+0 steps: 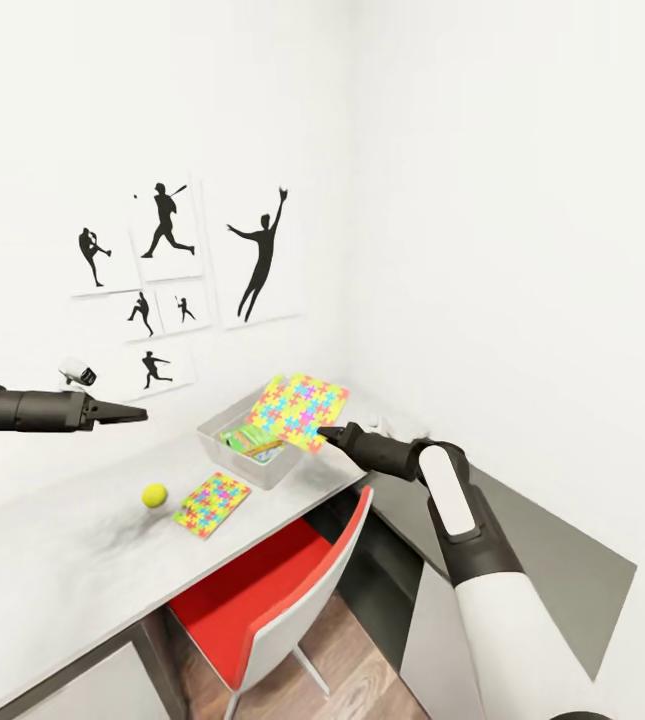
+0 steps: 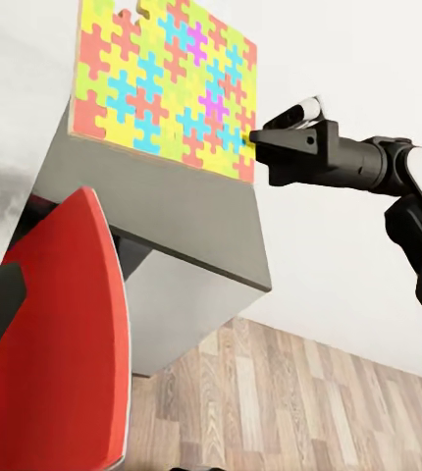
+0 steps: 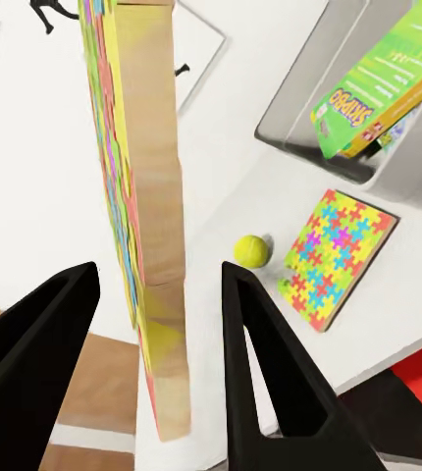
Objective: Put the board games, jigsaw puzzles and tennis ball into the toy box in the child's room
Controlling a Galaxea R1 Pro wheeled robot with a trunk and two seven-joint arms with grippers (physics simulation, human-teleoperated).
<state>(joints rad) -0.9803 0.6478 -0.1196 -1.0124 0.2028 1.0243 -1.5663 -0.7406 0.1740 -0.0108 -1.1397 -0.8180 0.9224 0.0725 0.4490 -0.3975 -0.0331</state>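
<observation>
Right gripper: jaws pinching the thin multicoloured square jigsaw puzzle, tilted over the shallow grey toy box.
Left gripper: raised at left; jaws open.
Toy box: holds a green printed board game.
White bench: second flat jigsaw puzzle, fuzzy yellow-green tennis ball just left.

Matt white table, wood-backed jigsaw puzzle.

On the surface the toy box sits far right with a board game in it. A puzzle lies near it, the ball left of that. Another puzzle is above the box, in the right tool.
</observation>
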